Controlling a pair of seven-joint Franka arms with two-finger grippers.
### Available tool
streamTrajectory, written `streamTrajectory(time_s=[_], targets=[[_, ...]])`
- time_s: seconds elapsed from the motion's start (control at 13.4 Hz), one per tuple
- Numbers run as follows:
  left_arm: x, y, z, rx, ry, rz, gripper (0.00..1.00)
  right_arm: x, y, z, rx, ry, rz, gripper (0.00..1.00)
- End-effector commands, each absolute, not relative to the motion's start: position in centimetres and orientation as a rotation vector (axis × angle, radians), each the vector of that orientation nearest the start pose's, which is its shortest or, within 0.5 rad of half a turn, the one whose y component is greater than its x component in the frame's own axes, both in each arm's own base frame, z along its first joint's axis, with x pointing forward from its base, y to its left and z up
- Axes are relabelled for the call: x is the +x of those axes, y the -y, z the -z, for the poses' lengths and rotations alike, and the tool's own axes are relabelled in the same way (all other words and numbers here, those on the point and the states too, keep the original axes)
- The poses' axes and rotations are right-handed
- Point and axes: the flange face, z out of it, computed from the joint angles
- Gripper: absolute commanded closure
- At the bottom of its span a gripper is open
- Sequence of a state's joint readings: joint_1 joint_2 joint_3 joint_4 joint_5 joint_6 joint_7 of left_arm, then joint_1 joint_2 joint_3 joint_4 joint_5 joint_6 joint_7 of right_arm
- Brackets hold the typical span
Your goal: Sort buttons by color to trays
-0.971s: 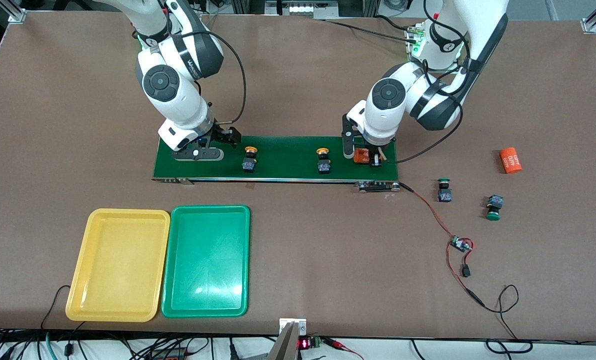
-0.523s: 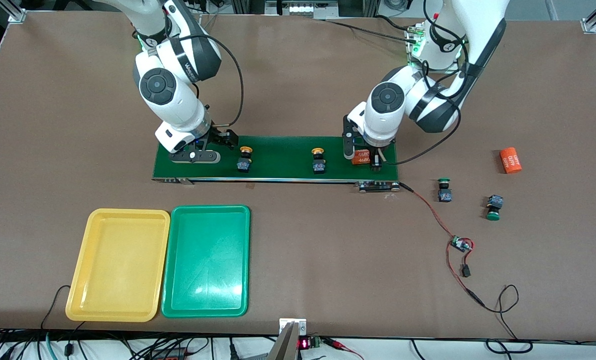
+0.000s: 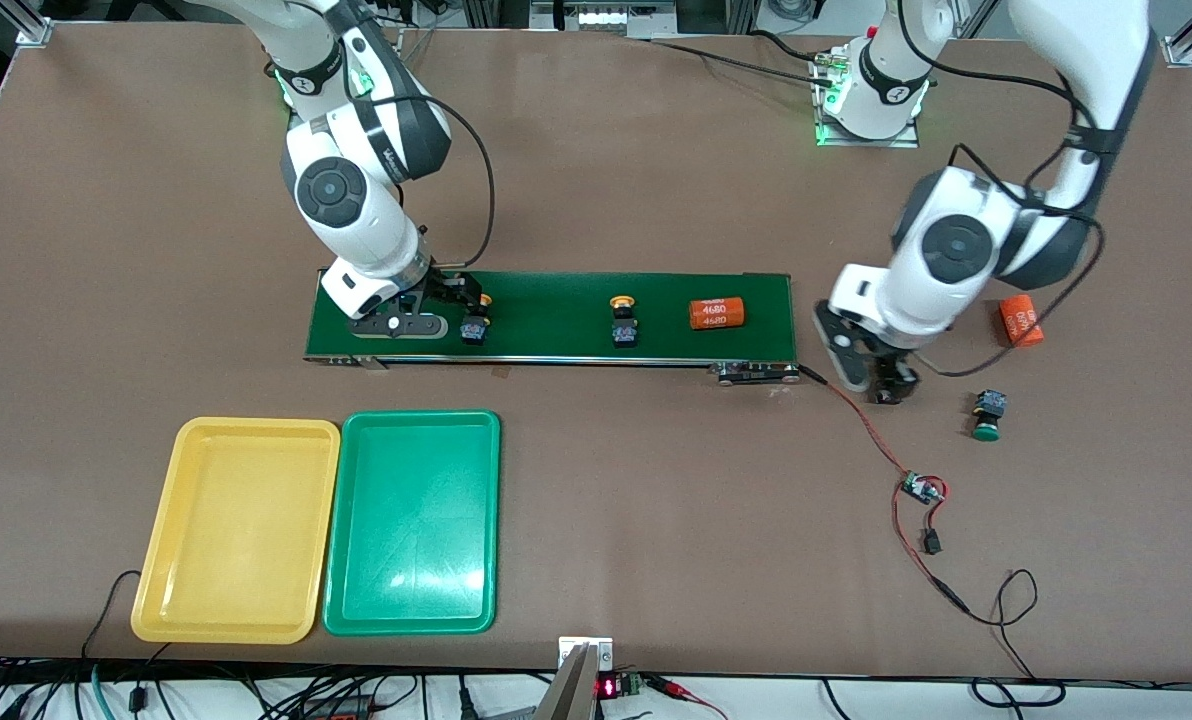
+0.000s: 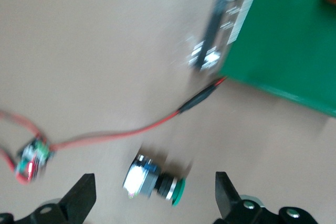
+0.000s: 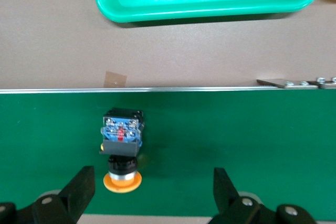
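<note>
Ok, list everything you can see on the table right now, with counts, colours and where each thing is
Yellow-capped push-buttons: two, on the conveyor belt.
Green-capped push-buttons: two, on the table past the belt's left-arm end.
Rectangular plastic trays: yellow tray, green tray, side by side, nearer the camera.
Dark-green conveyor belt: one.
Orange cylinders: one on belt, one on table.
Circuit board on red wires: one.
Right gripper: open, at one yellow-capped button.
Left gripper: open, over one green-capped button.

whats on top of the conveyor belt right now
On the conveyor belt: two yellow-capped buttons and an orange cylinder. The open right gripper hangs over the belt's end.
</note>
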State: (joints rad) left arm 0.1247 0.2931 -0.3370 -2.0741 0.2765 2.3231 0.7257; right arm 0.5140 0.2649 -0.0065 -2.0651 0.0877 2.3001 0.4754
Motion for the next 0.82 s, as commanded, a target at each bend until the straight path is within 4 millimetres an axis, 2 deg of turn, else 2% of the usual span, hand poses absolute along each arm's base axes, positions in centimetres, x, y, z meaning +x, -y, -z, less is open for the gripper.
streamTrajectory(time_s=[0.0, 0.3, 0.45, 0.6, 0.67, 0.75], targets=[[58.3, 10.4, -31.0, -2.757, -1.298, -0.01, 0.0, 51.3, -29.1, -28.7, -3.112, -0.058, -0.063, 0.0], [59.0, 8.3, -29.7, -3.002, -0.744, -0.015, 0.0, 51.0, -29.8, -27.2, -3.117, -0.036, -0.067, 0.0], [59.1, 6.9, -28.0, -3.099, -0.526, -0.06, 0.0, 51.1, -29.8, -26.9, -3.115, -0.041, -0.064, 0.0], [59.0, 5.4, -26.0, -3.166, -0.317, -0.117, 0.0, 51.2, -29.8, -25.7, -3.116, -0.041, -0.058, 0.0], [59.0, 4.7, -25.4, -3.174, -0.268, -0.134, 0.0, 51.3, -29.8, -25.4, -3.113, -0.039, -0.049, 0.0], [59.0, 4.4, -24.8, -3.18, -0.23, -0.149, 0.0, 51.3, -29.8, -25.4, -3.114, -0.035, -0.046, 0.1]])
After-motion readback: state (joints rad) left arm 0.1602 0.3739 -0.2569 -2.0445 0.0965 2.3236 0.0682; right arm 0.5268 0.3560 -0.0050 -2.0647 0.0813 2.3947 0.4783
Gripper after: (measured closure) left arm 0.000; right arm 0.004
